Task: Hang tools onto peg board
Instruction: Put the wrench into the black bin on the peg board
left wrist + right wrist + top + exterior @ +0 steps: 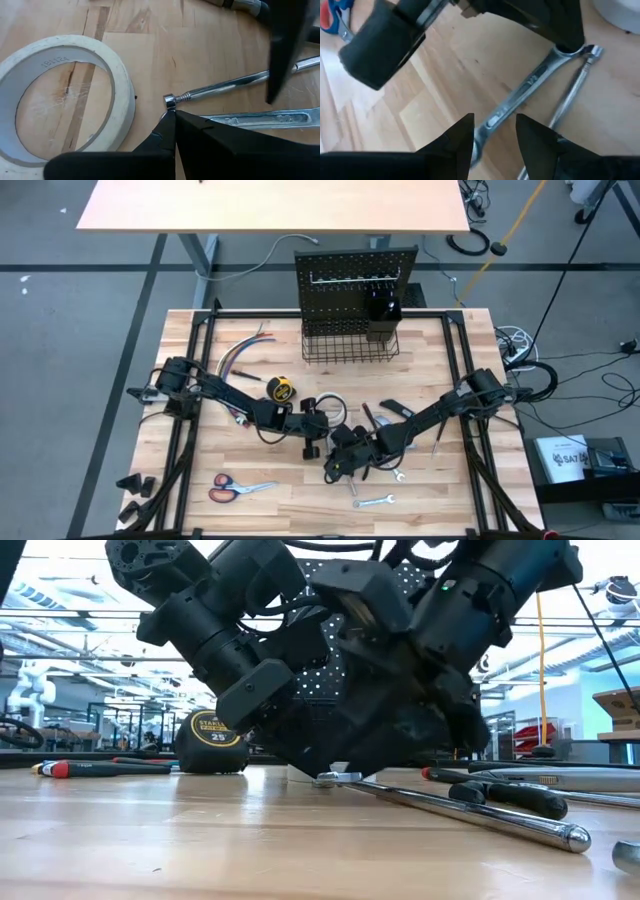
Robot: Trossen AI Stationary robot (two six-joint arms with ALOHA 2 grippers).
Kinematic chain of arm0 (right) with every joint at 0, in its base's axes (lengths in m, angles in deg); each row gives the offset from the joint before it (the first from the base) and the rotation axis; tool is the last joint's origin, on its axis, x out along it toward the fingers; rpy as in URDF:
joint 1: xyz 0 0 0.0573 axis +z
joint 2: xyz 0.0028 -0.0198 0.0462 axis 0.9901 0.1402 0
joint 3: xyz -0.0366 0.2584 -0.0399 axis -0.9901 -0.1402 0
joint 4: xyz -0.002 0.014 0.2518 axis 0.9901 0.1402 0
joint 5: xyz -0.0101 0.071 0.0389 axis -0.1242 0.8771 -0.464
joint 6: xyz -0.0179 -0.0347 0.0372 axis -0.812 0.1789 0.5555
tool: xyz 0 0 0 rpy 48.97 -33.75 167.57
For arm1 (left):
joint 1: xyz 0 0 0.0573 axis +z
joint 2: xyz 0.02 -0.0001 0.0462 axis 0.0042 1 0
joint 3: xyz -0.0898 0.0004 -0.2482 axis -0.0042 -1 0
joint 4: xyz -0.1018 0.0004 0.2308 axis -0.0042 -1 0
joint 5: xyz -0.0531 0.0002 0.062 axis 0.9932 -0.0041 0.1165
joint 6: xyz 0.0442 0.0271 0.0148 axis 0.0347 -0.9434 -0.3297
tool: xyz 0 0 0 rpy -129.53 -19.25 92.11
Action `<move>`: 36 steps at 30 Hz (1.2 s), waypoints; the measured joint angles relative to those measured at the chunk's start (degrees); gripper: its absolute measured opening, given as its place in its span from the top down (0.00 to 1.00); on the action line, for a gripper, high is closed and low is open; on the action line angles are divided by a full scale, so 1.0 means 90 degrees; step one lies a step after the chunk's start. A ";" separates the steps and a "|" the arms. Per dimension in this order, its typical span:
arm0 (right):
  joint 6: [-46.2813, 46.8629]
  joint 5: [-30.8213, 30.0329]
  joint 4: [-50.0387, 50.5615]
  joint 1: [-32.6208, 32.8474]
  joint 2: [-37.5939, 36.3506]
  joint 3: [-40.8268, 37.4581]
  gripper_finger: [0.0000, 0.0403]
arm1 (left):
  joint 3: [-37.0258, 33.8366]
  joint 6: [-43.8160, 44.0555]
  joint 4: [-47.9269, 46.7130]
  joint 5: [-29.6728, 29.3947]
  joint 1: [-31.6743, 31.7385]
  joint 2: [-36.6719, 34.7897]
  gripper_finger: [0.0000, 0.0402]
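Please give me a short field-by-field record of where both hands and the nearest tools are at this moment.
left hand: shut, tip down at the table beside the wrench's end
right hand: fingers apart, straddling the wrench; grip cannot be confirmed
slim metal rod: lying alongside the wrench
tape roll: flat on the table near the left hand
tape measure: on the table
scissors: near the front edge
peg board: upright at the back
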State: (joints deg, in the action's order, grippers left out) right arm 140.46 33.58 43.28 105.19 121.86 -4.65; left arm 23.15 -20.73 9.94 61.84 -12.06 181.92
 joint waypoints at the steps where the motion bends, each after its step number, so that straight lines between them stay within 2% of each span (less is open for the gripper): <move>1: 0.0021 -0.0005 -0.0030 -0.0002 0.0027 0.0002 0.66 | 0.0000 0.0000 -0.0002 0.0005 0.0000 0.0000 0.98; 10: 0.0222 0.0015 -0.0001 -0.0004 0.0061 0.0000 0.66 | -0.0005 0.0008 0.0002 0.0027 0.0000 0.0000 0.98; 15: 0.0463 0.0160 -0.0009 0.0000 0.0080 0.0000 0.66 | -0.0005 0.0763 0.0002 0.0057 0.0036 0.0000 0.98; 21: 0.0477 0.0222 -0.0003 -0.0023 0.0361 0.0095 0.66 | 0.0002 0.1151 -0.0073 0.0061 0.0041 -0.0002 0.98; 27: 0.0450 0.0381 0.1228 -0.0056 0.0736 0.0687 0.67 | 0.0002 0.1168 -0.0075 0.0078 0.0041 -0.0002 0.98; 31: 0.0325 0.0399 0.1743 -0.0089 0.0754 0.0888 0.74 | 0.0002 0.1168 -0.0097 0.0078 0.0041 -0.0005 0.98; 36: 0.0214 0.0528 0.1978 -0.0169 0.0742 0.0952 0.90 | -0.0010 0.1166 -0.0147 0.0069 0.0036 -0.0022 0.98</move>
State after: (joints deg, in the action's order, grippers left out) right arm 142.38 38.33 61.09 103.67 128.54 3.92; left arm 23.06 -10.24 8.61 62.46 -11.73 181.72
